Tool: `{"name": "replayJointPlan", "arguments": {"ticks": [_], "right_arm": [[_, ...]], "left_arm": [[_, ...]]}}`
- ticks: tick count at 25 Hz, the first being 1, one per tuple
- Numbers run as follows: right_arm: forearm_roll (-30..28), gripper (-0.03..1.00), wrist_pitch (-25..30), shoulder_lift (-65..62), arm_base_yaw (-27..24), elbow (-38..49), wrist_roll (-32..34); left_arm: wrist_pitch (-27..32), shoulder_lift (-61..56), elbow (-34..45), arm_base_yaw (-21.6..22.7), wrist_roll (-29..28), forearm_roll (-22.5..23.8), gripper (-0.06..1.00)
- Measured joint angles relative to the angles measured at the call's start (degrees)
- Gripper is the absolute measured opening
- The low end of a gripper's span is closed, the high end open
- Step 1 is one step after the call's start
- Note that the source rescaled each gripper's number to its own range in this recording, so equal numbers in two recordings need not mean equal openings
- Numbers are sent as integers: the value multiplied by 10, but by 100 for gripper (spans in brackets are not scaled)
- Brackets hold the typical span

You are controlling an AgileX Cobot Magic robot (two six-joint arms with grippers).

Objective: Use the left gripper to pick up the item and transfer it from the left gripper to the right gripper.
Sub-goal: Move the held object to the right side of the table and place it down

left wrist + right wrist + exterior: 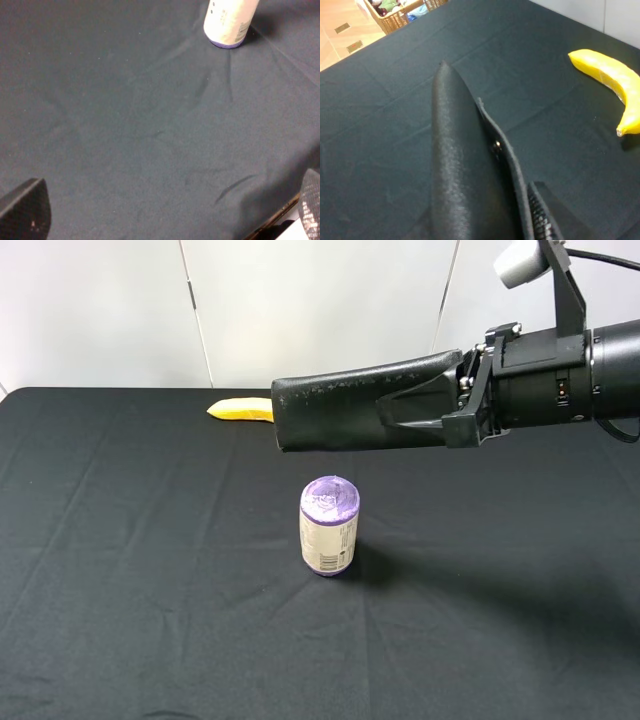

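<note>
The item, a long flat black case, hangs level in the air above the table, clamped at its right end by my right gripper. In the right wrist view the case stretches away from a ribbed fingertip pressed on its side. My left gripper is open and empty: its two fingertips sit far apart high over bare black cloth. The left arm does not show in the exterior view.
A purple-topped can stands upright mid-table below the case; it also shows in the left wrist view. A yellow banana lies at the table's back edge, partly behind the case's end. A wicker basket stands on the floor beyond the table.
</note>
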Motion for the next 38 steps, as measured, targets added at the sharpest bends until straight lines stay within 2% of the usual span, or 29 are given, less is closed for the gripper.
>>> {"name": "replayJointPlan", "arguments": {"ticks": [5, 7, 11, 17, 21, 26, 30, 38], "right_arm": [[0, 0, -3, 0, 0, 0, 0], [0, 0, -8, 0, 0, 0, 0], [1, 0, -50, 0, 0, 0, 0], [2, 0, -185, 0, 0, 0, 0], [-4, 0, -310, 0, 0, 0, 0], [-5, 0, -465, 0, 0, 6, 0], [-2, 0, -523, 0, 0, 50, 0], [2, 0, -542, 3, 0, 116, 41]], "left_arm": [[0, 0, 0, 6, 0, 1, 98], [0, 0, 0, 30, 0, 1, 98], [0, 0, 0, 108, 0, 2, 98], [0, 0, 0, 250, 0, 2, 98], [-1, 0, 0, 339, 0, 2, 98], [-1, -1, 0, 423, 0, 2, 98], [-2, -4, 0, 461, 0, 2, 98], [-2, -21, 0, 479, 0, 6, 98]]}}
